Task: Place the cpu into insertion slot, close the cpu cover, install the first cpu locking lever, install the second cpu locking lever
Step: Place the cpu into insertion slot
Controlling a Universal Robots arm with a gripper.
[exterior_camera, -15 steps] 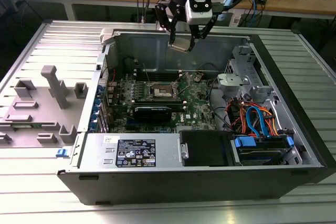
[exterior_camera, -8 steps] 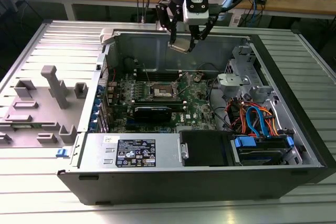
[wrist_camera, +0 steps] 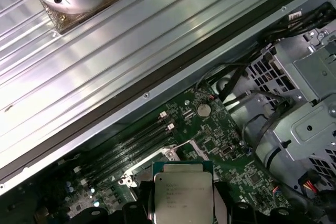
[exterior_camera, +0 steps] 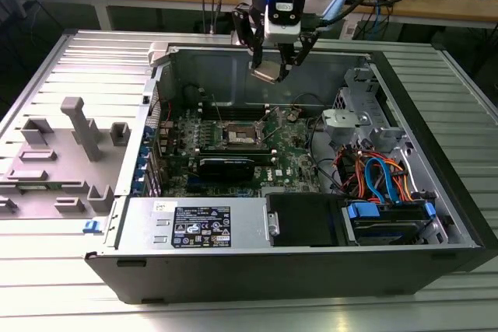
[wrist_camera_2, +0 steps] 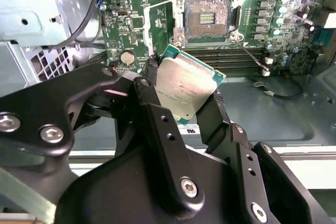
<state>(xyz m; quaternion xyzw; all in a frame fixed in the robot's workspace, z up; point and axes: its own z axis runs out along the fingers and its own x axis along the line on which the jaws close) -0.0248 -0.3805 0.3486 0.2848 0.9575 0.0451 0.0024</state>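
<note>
a ribbed aluminium table (exterior_camera: pixel 47 285) with long straight grooves carries a big open computer case (exterior_camera: pixel 257 270) of black and grey sheet metal, lying on its side. beside the case, at the exterior view's left, sits a grey moulded plastic fixture (exterior_camera: pixel 70 153) with blocky posts and pockets. inside the case, a silver metal box (exterior_camera: pixel 194 227) with a dark label lies along the wall nearest the exterior camera. a perforated steel drive cage (exterior_camera: pixel 381 180) threaded with glossy blue and orange cables fills the corner at that view's right. a green motherboard (exterior_camera: pixel 296 157) covers the case floor, studded with small components and long black memory slots (wrist_camera_2: pixel 231 56). near the board's middle the insertion slot (exterior_camera: pixel 240 136) (wrist_camera_2: pixel 207 18) lies uncovered, a square with a bright metal rim and a dark, finely grained centre. the matte black gripper (exterior_camera: pixel 269 69) (wrist_camera_2: pixel 182 95) (wrist_camera: pixel 182 208), built of bolted angular links, pinches the cpu (exterior_camera: pixel 264 74) (wrist_camera_2: pixel 178 85) (wrist_camera: pixel 182 198) by two opposite edges. the cpu is a flat square chip with a dull brushed-silver top and a thin green border. it is tilted and held in the air clear of the slot, over the memory-slot edge of the board where it meets the case wall. a round shiny coin battery (wrist_camera_2: pixel 127 57) (wrist_camera: pixel 203 110) sits on the board beside the slot.
</note>
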